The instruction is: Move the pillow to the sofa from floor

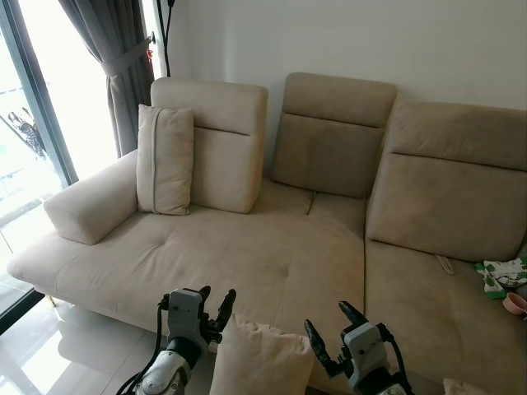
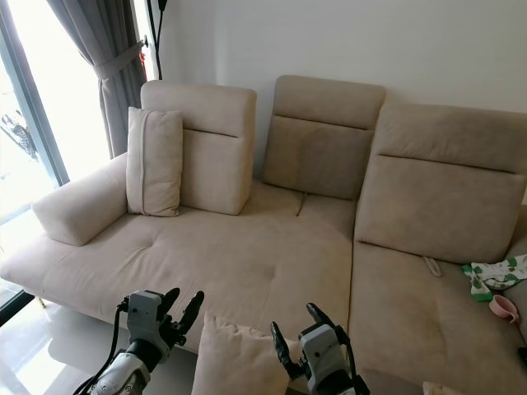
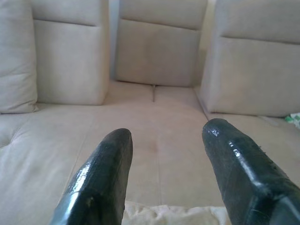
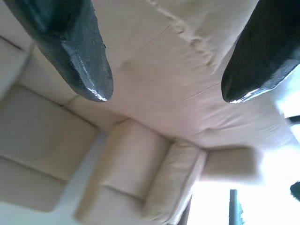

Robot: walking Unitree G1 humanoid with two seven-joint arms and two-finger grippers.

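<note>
Item: one square beige fabric pillow (image 1: 259, 360) with a puckered, piped top seam and soft creases, matching the upholstery of the sofa. It is seen upright at the front edge of the large beige L-shaped fabric sofa (image 1: 272, 263), between the two grippers, with its lower part cut off by the frame; whether it rests on the floor cannot be told.

Left gripper (image 1: 214, 306): one, placed just beside the pillow's left top corner, in front of the sofa's seat edge. Its two black fingers (image 3: 101, 180) are spread wide apart with nothing between them; the pillow's top edge is seen below them in the left wrist view.

Right gripper (image 1: 331, 332): one, placed just beside the pillow's right top corner. Its two fingers are spread wide and nothing is gripped; the pillow's seam (image 4: 185, 28) is seen between them in the right wrist view.

Second cushion: one tall beige cushion (image 1: 164, 160), stood upright on the sofa against the left backrest, beside the armrest.

Backrests: three counted along the sofa.

Small items: one green-and-white patterned cloth (image 1: 502, 273) and one pink object (image 1: 516, 303), lying on the sofa's right seat.

Beyond the sofa's left end: one grey curtain (image 1: 115, 58), tied back beside a bright window.
</note>
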